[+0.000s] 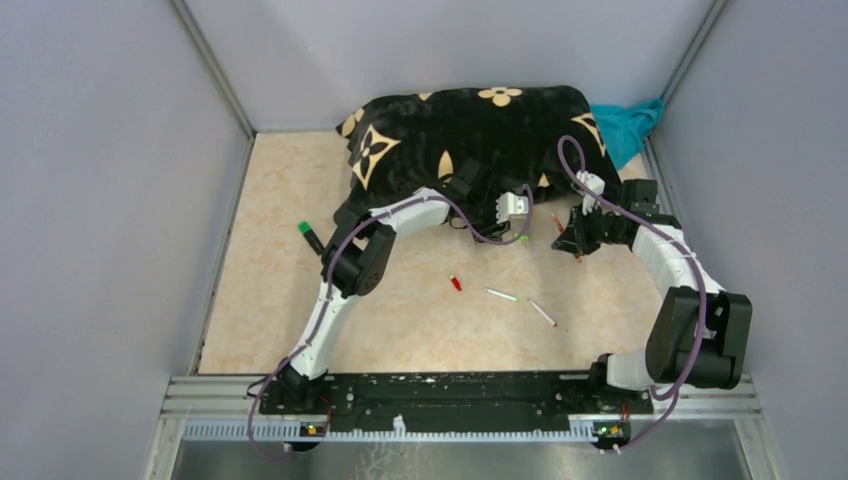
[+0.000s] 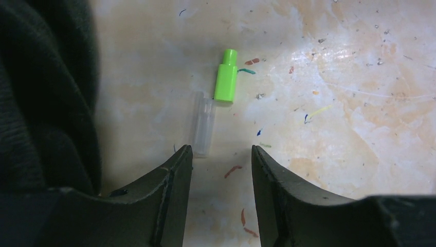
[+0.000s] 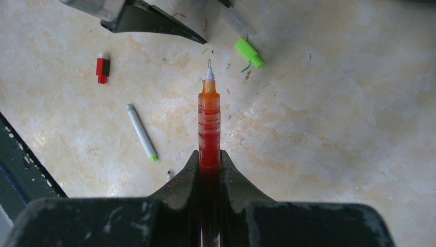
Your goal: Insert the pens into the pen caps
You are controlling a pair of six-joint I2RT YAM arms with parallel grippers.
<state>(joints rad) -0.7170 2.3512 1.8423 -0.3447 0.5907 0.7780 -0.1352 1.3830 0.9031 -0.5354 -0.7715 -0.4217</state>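
Black fingers point(image 3: 236, 180) of the right gripper point(image 3: 210, 157) fill the bottom of the right wrist view. They are squeezed tight on a red pen point(image 3: 209, 118). Only the front half of the pen shows. Its back end is hidden between the fingers. Its thin metal tip points out over the table point(image 3: 334, 128), toward a green cap point(image 3: 249, 52) a little way ahead. Off to the left lie a red cap point(image 3: 102, 67) with a dark band and a white pen point(image 3: 141, 132) with a green tip. A tiny dark thing sits by the finger edge, too small to name.

The left gripper point(image 2: 222, 154) hangs low over the table with its two fingers apart and nothing between them. Just past one fingertip lies a clear tube point(image 2: 202, 128), pale and hard to see on the shiny table. The green cap lies very close to the tube's far end, but I cannot tell if they touch. A black cloth point(image 2: 46, 92) blocks the whole left side of this view.

From above, the black cloth shows tan flower shapes and covers the back of the table. A black marker point(image 1: 311, 237) with a green end lies alone near the left wall. A second white pen point(image 1: 541, 312) lies near the middle, beside the green-tipped one. A blue-green cloth point(image 1: 628, 125) peeks out at the back right corner, mostly hidden.
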